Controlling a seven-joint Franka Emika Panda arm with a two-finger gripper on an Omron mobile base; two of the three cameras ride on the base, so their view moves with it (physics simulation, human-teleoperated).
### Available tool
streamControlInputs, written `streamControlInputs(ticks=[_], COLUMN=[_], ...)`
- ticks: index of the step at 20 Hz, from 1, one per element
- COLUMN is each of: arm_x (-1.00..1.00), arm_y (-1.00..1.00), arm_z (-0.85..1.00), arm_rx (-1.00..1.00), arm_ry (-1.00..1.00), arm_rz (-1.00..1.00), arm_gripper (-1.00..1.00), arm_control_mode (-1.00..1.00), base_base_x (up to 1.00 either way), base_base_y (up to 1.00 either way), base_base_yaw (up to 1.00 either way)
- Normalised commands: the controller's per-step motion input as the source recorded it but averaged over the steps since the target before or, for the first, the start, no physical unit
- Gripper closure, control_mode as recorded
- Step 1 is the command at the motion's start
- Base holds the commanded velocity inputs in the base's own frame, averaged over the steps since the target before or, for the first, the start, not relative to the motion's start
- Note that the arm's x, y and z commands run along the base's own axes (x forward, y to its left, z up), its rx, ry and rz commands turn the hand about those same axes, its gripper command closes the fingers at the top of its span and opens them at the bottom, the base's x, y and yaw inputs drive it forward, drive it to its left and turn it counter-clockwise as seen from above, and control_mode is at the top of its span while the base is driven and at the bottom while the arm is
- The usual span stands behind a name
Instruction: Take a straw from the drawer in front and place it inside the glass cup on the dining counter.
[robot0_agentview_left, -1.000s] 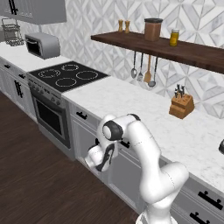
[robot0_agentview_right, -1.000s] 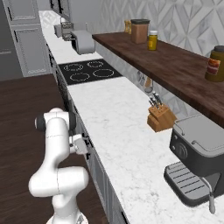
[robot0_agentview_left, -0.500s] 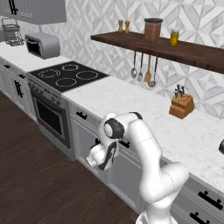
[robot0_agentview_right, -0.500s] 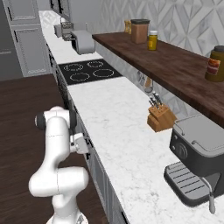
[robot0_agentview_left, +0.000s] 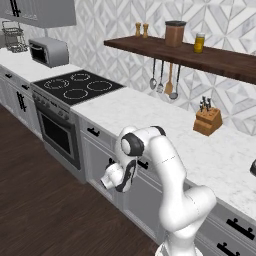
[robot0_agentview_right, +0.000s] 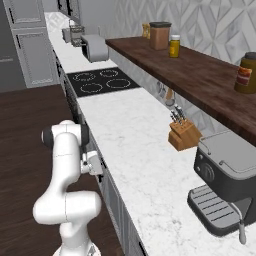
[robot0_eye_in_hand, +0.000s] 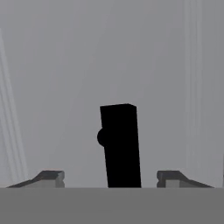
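drawer (robot0_eye_in_hand: 52, 65) | black handle (robot0_eye_in_hand: 120, 146) between spread fingers (robot0_eye_in_hand: 48, 177) | apparently not touching

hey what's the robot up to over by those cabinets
The white arm has its gripper up against the grey drawer front under the marble counter. In the hand view the black bar handle stands between the two fingertips, which have not closed on it. The drawer looks shut, so no straw is out yet.

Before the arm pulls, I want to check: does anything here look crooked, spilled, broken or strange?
Nothing stands out. The drawer front is flat and shut, its black handle between the pincer tips. The knife block stands upright.
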Motion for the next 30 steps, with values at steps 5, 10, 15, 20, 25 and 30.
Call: streamControlInputs(ticks=[5, 10, 15, 20, 25, 30], arm_x=[0.01, -0.30, -0.77, -0.82, -0.74, -0.62], arm_y=[0.00, 0.09, 0.64, 0.98, 1.00, 0.93], arm_z=[0.00, 0.01, 0.12, 0.28, 0.35, 0.33], arm_rx=[0.00, 0.01, 0.00, 0.00, 0.00, 0.01], arm_ry=[0.00, 0.00, -0.01, 0.02, 0.10, 0.14], arm_rz=[0.01, 0.06, 0.09, 0.08, 0.06, 0.04], arm_gripper=[1.00, 1.00, 1.00, 1.00, 1.00, -1.00], arm_control_mode=[-1.00, -1.00, -1.00, -1.00, -1.00, -1.00], base_base_x=[0.00, 0.00, 0.00, 0.00, 0.00, 0.00], base_base_y=[0.00, 0.00, 0.00, 0.00, 0.00, 0.00], base_base_yaw=[0.00, 0.00, 0.00, 0.00, 0.00, 0.00])
